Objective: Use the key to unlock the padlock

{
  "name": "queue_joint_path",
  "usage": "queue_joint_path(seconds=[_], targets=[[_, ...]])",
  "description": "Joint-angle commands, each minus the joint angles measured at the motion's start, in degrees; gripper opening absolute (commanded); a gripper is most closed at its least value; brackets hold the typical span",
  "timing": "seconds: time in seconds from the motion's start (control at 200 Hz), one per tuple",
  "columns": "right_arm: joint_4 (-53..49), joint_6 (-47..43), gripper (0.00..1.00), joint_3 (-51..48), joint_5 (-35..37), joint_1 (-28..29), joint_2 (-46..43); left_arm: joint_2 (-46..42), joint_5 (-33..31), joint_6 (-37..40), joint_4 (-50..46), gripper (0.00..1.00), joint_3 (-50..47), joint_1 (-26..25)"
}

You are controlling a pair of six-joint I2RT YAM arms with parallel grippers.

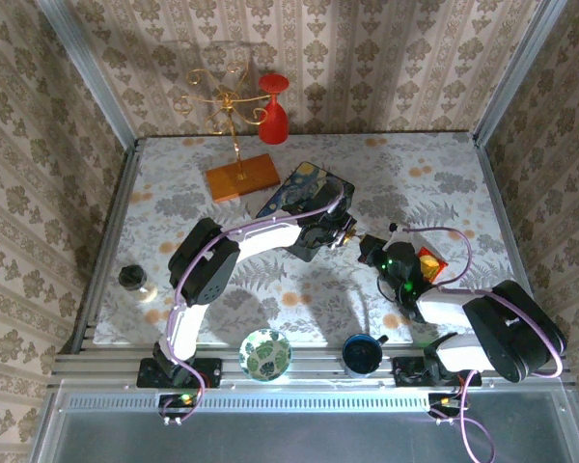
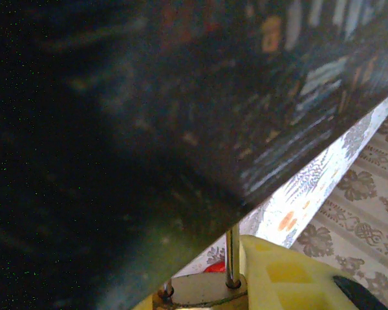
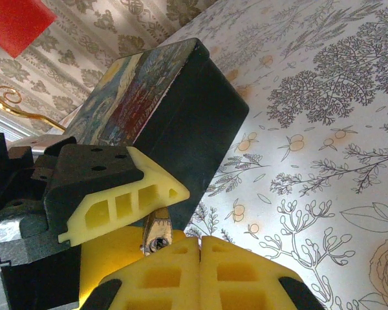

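Padlock (image 2: pixel 200 289) pinched in L fingers (image 2: pixel 284 274) by dark painted box (image 3: pixel 181 97); R fingers (image 3: pixel 239 271) pressed together just beside it.

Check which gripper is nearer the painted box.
Left. The left gripper, shut on the padlock, sits close beside the painted box on its near side. The right gripper is just beyond the left one, farther from the box, fingers shut.

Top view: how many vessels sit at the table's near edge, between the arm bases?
2: a patterned bowl left of centre, and a blue mug right of it.
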Motion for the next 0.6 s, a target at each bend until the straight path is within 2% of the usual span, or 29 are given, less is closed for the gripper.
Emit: queue_joint_path(seconds=[0.0,0.28,0.595], targets=[[-0.7,-1.0,0.00,0.7,2.7,0.5,-0.8,1.4,4.9,-3.3,3.9,0.01,0.7,-1.3],[0.2,-1.1,0.00,1.6,3.1,1.2,0.7,1.5,5.0,-3.3,4.0,0.01,0.7,-1.3],[3.1,-2.7,0.00,2.7,3.9,4.9,2.8,1.8,5.2,-3.4,4.0,0.01,0.9,-1.4]])
